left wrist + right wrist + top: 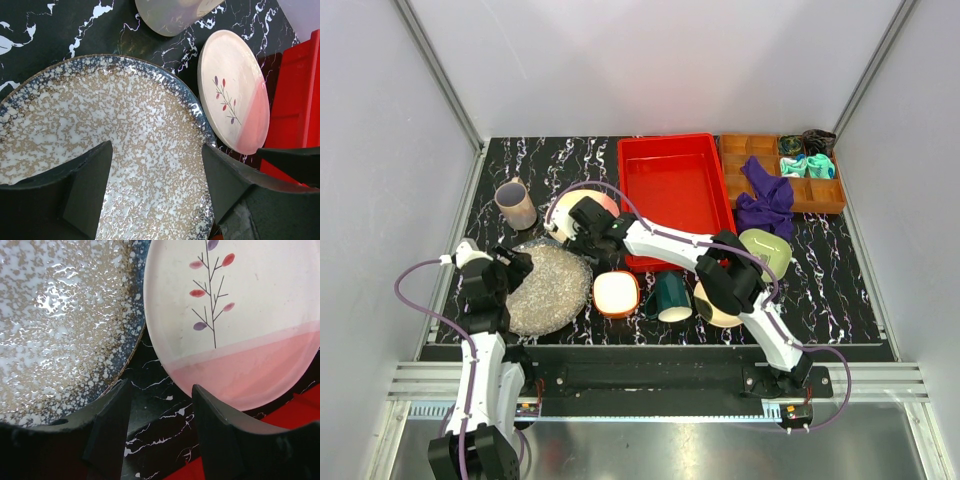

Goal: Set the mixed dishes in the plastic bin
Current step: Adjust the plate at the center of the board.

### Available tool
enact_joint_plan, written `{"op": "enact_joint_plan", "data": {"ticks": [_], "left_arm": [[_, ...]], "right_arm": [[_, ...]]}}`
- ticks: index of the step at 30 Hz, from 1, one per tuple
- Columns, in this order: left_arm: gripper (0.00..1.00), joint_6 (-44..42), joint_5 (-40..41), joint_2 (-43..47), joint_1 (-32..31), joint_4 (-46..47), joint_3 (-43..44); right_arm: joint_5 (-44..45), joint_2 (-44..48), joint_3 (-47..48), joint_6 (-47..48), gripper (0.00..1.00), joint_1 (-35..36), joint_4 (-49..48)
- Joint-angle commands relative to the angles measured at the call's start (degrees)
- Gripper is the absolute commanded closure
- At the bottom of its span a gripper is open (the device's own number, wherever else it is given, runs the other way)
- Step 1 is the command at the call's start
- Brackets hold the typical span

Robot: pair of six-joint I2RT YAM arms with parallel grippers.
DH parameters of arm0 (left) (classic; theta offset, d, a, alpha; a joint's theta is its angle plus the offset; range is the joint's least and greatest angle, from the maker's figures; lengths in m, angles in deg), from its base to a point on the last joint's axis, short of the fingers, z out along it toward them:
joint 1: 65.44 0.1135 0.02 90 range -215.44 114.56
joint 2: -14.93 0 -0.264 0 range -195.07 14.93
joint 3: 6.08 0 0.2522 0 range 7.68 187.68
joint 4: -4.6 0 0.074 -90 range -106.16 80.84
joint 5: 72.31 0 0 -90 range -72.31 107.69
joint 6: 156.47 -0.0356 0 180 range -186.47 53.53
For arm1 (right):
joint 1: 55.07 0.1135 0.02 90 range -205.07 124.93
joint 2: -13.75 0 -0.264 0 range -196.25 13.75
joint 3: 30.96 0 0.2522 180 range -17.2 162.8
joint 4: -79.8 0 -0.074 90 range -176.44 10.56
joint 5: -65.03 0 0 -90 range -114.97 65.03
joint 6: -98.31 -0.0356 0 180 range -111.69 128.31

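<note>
**Entry: two plates at the bin's left side, hazards noted**

1. Left end effector (157,175): jaws apart, holding nothing. It is poised over the speckled grey plate (100,130), whose glazed face fills the gap between the fingers.
2. Right end effector (162,415): jaws apart, empty. The gap sits over bare counter (150,385). The pink-cream plate (240,315) is just ahead to its right, and the speckled plate is ahead to its left.
3. Red bin (670,190): just right of the right end effector, with nothing seen inside. The pink-cream plate lies near its left wall.
4. Mauve cup (516,204): ahead of the left end effector, beyond the speckled plate.
5. Orange-white bowl (616,294) and dark green mug (672,296): behind the right end effector, near its forearm.

**Risks, as I judge them**

- The speckled plate lies flat. Fingers coming straight down would likely meet the glaze rather than a rim, and could skid or press without catching.
- The plates lie close together; I cannot tell if they touch. A nudge to one may shove the other, or ride the pink-cream plate up against the bin wall.
- The two wrists are working near each other and may clash if they move together.
- A swing toward the bin could clip the bowl or the mug.
</note>
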Motion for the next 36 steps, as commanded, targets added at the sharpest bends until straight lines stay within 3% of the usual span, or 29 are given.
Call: {"op": "enact_joint_plan", "data": {"ticks": [1, 36], "left_arm": [[0.25, -0.4, -1.3, -0.5, 0.3, 4.2, 0.1], [0.24, 0.7, -4.0, -3.5, 0.3, 8.2, -0.8]], "right_arm": [[0.9, -2.0, 0.7, 2.2, 0.41, 0.0, -2.2], [5.6, -4.6, 2.7, 4.6, 0.41, 0.0, -7.2]]}}
